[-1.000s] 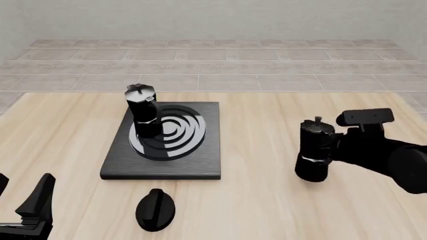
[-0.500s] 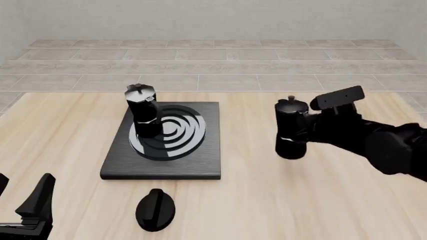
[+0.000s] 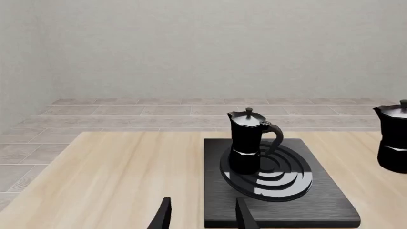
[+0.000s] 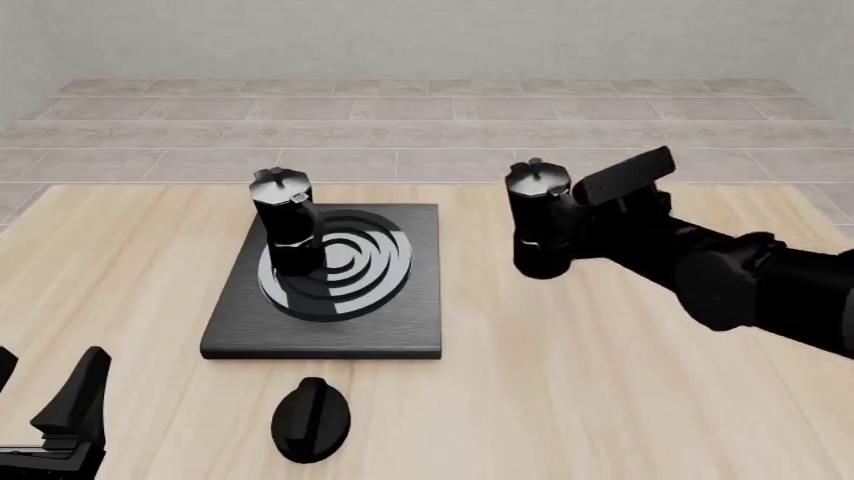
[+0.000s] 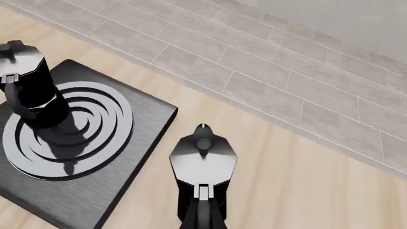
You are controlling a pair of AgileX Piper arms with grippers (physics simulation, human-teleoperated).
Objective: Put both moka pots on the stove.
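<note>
One moka pot (image 4: 284,222) stands upright on the left part of the stove's (image 4: 400,330) silver rings. The other moka pot (image 4: 538,220) hangs above the table just right of the stove, and my right gripper (image 4: 582,228) is shut on its handle side. In the right wrist view this held pot (image 5: 203,160) shows from above, with the stove (image 5: 76,200) and the standing pot (image 5: 28,83) off to one side. My left gripper (image 4: 43,385) rests open at the near left corner. Its wrist view shows its fingers (image 3: 164,215) apart, the standing pot (image 3: 248,140), the stove (image 3: 318,205) and the held pot (image 3: 394,138).
A black oval knob (image 4: 311,420) lies on the table in front of the stove, near the front edge. Beyond the table's far edge is a tiled floor and a wall.
My right arm has lifted the second moka pot off the table and carried it left and away, from the right side to just beside the stove. The left arm has not moved.
</note>
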